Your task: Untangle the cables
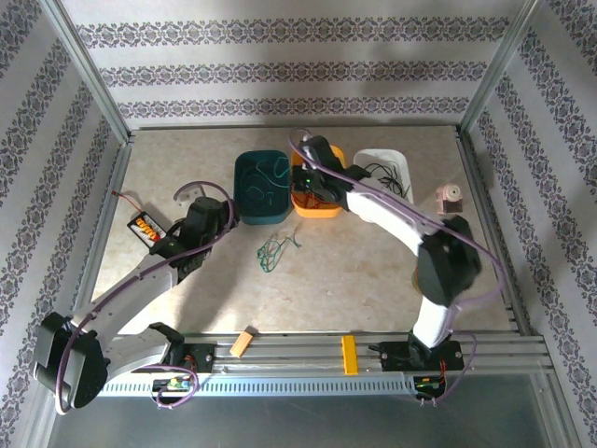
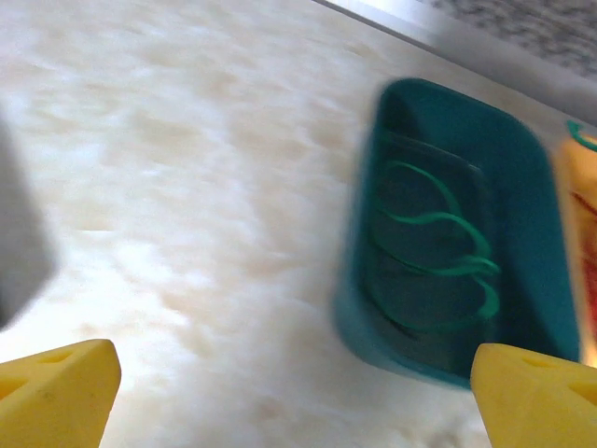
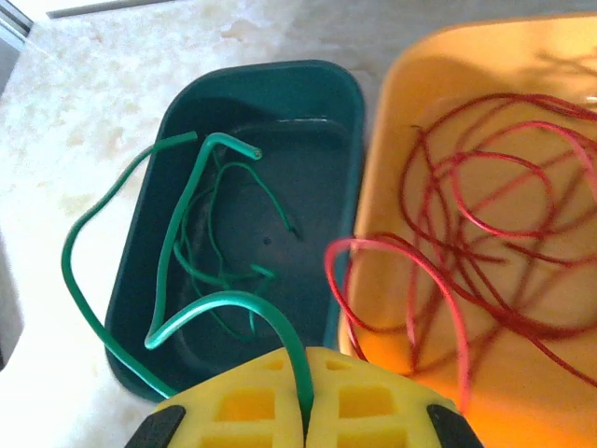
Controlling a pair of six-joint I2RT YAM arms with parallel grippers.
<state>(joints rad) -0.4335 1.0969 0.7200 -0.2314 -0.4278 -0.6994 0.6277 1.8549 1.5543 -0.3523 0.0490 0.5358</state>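
- Cables in three colours sit in three bins in a row at the far middle of the counter point(image 1: 392, 280). Green ones are in the teal bin point(image 1: 261, 217), red cables point(image 3: 494, 187) in the orange bin point(image 1: 317, 211), and black cables point(image 1: 387, 177) in the white bin point(image 1: 382, 155).
- Right end effector point(image 3: 303, 401) is clenched on a thick green cable point(image 3: 233, 297), which is pinched between its yellow fingers point(image 3: 233, 401) above the near ends of the teal and orange bins.
- That green cable arcs up from the fingers and over the teal bin. One part of it bows out past the bin's left rim above the counter.
- Thinner green strands point(image 3: 215, 271) lie loose on the floor of the teal bin.
- One red loop point(image 3: 334, 266) reaches out over the orange bin's left wall toward the teal bin.
- Left end effector point(image 2: 298, 397) is released, its yellow fingertips point(image 2: 56, 392) spread wide with nothing between them. It sits above bare counter, left of the teal bin.
- A small loose tangle point(image 1: 273, 250), mostly green, lies on the open counter just near of the teal bin, touching neither end effector.
- A black-and-orange battery box point(image 1: 145, 227) rests at the left of the counter, well apart from the bins.
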